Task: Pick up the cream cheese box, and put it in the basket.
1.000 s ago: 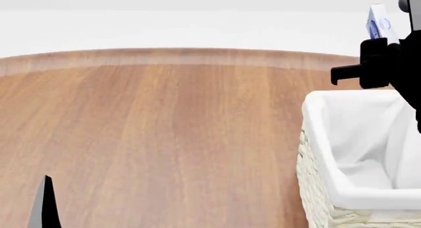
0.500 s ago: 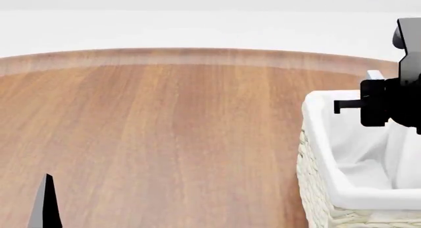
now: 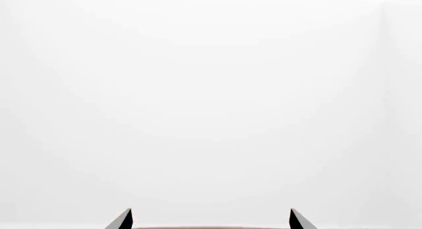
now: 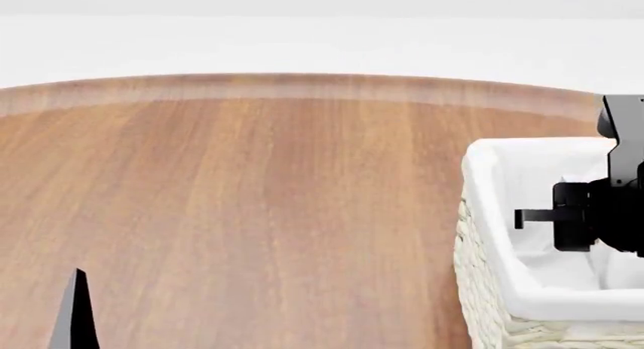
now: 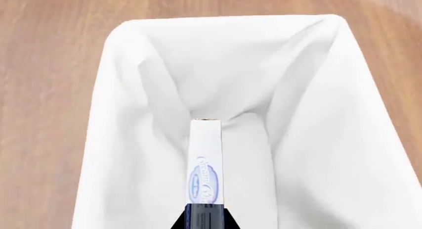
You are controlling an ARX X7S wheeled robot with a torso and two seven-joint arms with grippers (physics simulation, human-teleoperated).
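Note:
The cream cheese box (image 5: 206, 160), thin and white with a blue mark, stands edge-on between the fingers of my right gripper (image 5: 205, 216), which is shut on it. It hangs inside the opening of the basket (image 5: 112, 105), above the white cloth liner. In the head view the right gripper (image 4: 586, 215) is low in the mouth of the wicker basket (image 4: 479, 296) at the right edge, and the box is hidden behind it. My left gripper (image 3: 209, 221) is open and empty, facing plain white. One of its fingertips (image 4: 77, 311) shows at the lower left of the head view.
The brown wooden table (image 4: 252, 198) spreads from the basket to the left, with its curved far edge against a white background. The basket's near wall and folded liner rim (image 4: 523, 289) rise beside the right arm.
My right gripper has come down with the cream cheese box, from above the basket's far rim into its opening. The left arm has hardly moved.

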